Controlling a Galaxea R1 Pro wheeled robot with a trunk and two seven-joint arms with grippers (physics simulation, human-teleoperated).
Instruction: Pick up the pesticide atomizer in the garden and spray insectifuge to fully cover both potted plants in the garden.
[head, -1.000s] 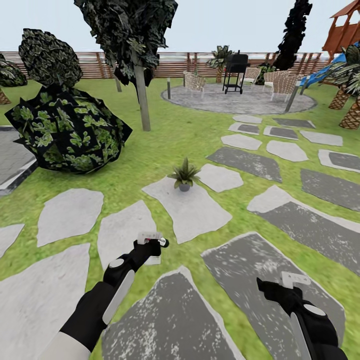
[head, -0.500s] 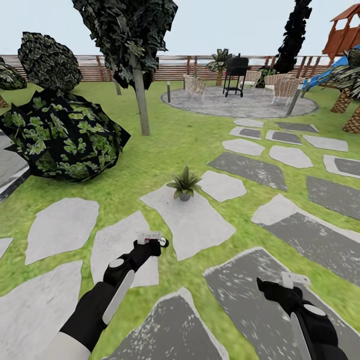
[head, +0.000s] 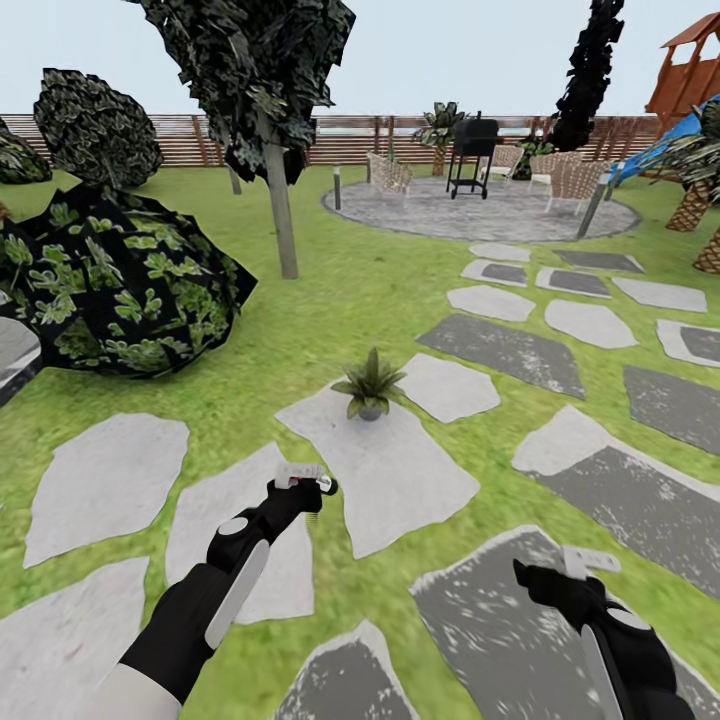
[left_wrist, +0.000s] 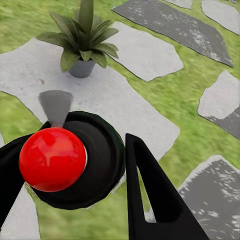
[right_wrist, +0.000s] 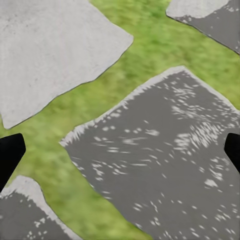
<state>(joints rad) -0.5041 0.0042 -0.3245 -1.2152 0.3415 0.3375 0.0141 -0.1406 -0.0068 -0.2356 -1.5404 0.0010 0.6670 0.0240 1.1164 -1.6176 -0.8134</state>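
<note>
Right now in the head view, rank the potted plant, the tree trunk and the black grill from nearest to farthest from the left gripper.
1. potted plant, just ahead of the left gripper on a pale stepping stone.
2. tree trunk, farther back on the lawn.
3. black grill, on the far round paving.

I can read no words, numbers, brands or signs anywhere around me. The pesticide atomizer (left_wrist: 75, 160) clamped in my left gripper (left_wrist: 70, 165) shows me its red collar and dark body end-on, with no lettering visible. The stepping stones (head: 400, 470) and the wooden fence (head: 340, 135) carry no markings either.
</note>
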